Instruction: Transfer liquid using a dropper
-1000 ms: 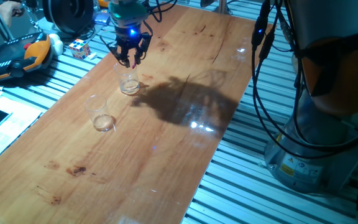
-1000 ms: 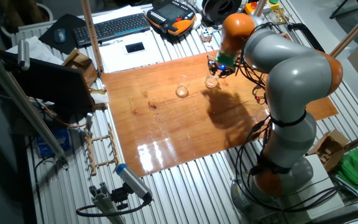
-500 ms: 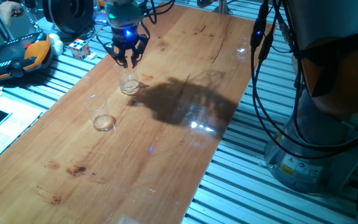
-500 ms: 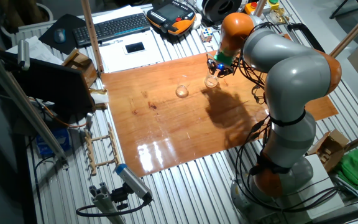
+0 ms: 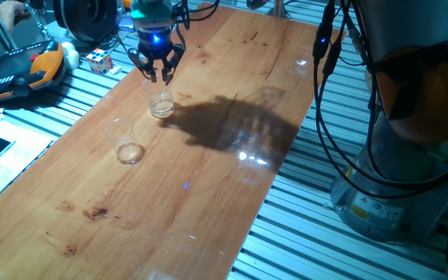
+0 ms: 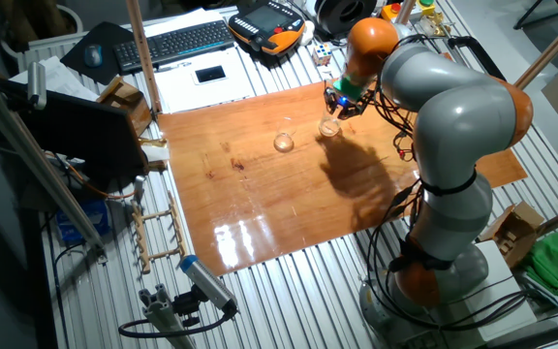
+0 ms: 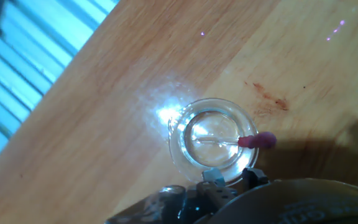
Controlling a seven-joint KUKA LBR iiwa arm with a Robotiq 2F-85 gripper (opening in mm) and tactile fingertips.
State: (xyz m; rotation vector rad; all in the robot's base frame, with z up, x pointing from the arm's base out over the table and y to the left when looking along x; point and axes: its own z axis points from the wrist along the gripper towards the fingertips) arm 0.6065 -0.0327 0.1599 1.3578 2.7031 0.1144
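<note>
Near glass: an empty-looking clear tumbler (image 5: 124,141) stands on the desk (image 5: 208,179), apart from the tool and nearer the fixed camera on that side.

Far glass: a second tumbler (image 5: 160,99) stands just below the tool; in the hand view it (image 7: 211,142) fills the middle of the picture.

Dropper: the dropper (image 7: 238,142) lies inside the far glass, its pink bulb resting at the rim on the right of the hand view and its clear tube running toward the glass's middle.

Liquid: too faint to tell in either glass.

Tool: the tool (image 5: 155,68) hangs above the far glass with nothing between its fingers; they look nearly closed, though the view is small.

Key relation: the dropper is straight down from the tool, its long axis tilted across the glass, the bulb toward the rim.

Judgement: the bulb is likely the part to grasp, and the tilt against the rim leaves little room for the fingers.
</note>
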